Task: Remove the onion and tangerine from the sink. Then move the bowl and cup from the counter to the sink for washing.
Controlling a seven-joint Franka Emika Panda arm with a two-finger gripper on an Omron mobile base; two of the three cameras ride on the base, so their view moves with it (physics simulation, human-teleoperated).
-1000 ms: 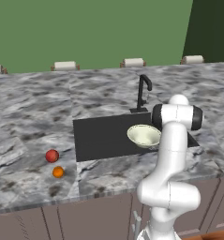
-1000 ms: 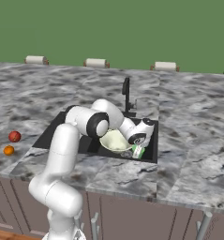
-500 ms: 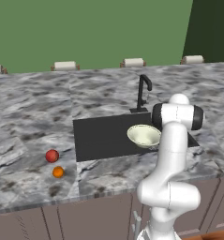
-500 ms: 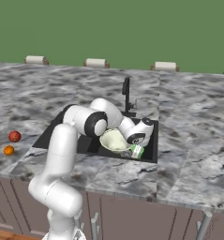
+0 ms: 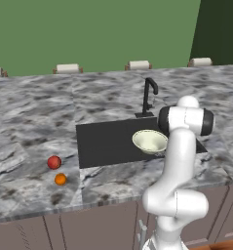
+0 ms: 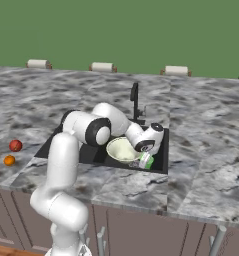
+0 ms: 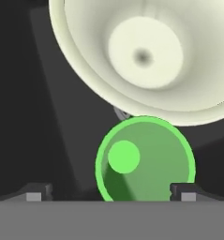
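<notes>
The pale bowl (image 5: 149,140) (image 6: 121,149) (image 7: 146,51) rests inside the black sink (image 5: 103,144) (image 6: 162,150). Right beside it, also in the basin, is the green cup (image 6: 146,160) (image 7: 146,161), seen from above in the hand view. My gripper (image 6: 145,151) (image 7: 110,193) hangs just over the cup, open, with one finger tip (image 7: 36,192) off to its left and the other over its right rim, not closed on it. The red onion (image 5: 53,162) (image 6: 15,145) and the orange tangerine (image 5: 60,179) (image 6: 9,160) lie on the marble counter (image 5: 30,122) left of the sink.
The thin black faucet (image 5: 148,95) (image 6: 135,100) stands at the sink's back edge, close behind my arm. Several small pale rolls (image 5: 67,69) line the counter's back against the green wall. The counter's front edge runs just below the fruit.
</notes>
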